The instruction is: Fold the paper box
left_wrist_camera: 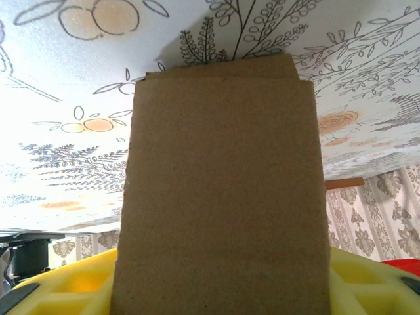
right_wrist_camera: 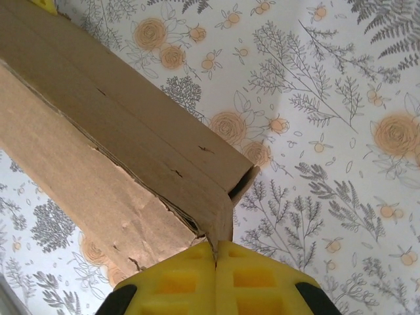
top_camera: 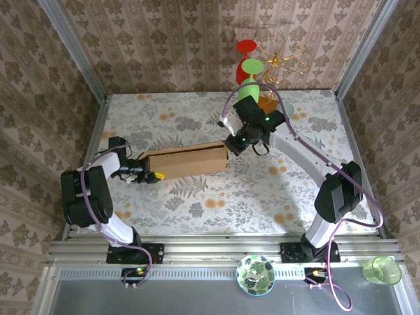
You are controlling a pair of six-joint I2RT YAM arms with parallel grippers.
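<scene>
**Brown box held at both ends**

The box (top_camera: 187,159), a long, partly folded cardboard sleeve, lay across the middle of the desk (top_camera: 197,207). It looked light and stiff but easily creased, so its ends seemed the safest holds. The left pincer (top_camera: 149,174) clasped its left end. The right pincer (top_camera: 233,144), pressed narrow, pinched a corner flap.

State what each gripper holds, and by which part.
Both hold the folded brown corrugated cardboard box: the left gripper clamps its left end, the right gripper pinches the corner of its right end.

Overhead; wrist close-ups of paper box (top_camera: 185,161)
</scene>
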